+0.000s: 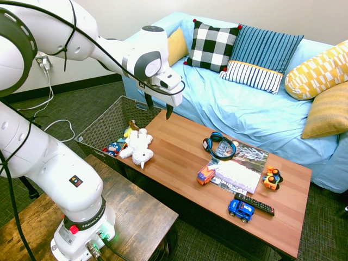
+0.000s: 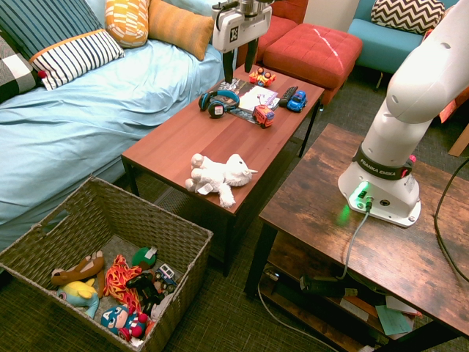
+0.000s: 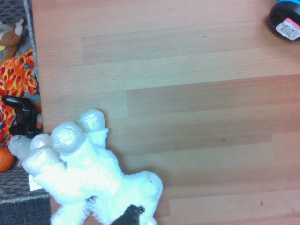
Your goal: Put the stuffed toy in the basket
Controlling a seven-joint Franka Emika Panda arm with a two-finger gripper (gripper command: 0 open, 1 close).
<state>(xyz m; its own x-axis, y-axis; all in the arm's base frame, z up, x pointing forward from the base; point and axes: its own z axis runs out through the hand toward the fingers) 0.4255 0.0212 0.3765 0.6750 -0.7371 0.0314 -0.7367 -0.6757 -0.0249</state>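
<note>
White fluffy stuffed toy [image 2: 217, 176] looks soft, light, squishy; I grab fat middle. Gripper [image 1: 157, 107] open, empty, above table.

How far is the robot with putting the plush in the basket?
Nothing is done yet. The plush lies on the table, at the end nearest the basket, which holds only other toys. In hand: the gripper hangs open above the table, pointing down, holding nothing. Left to do: go down, grasp the plush, carry it over the basket and release it.
</note>
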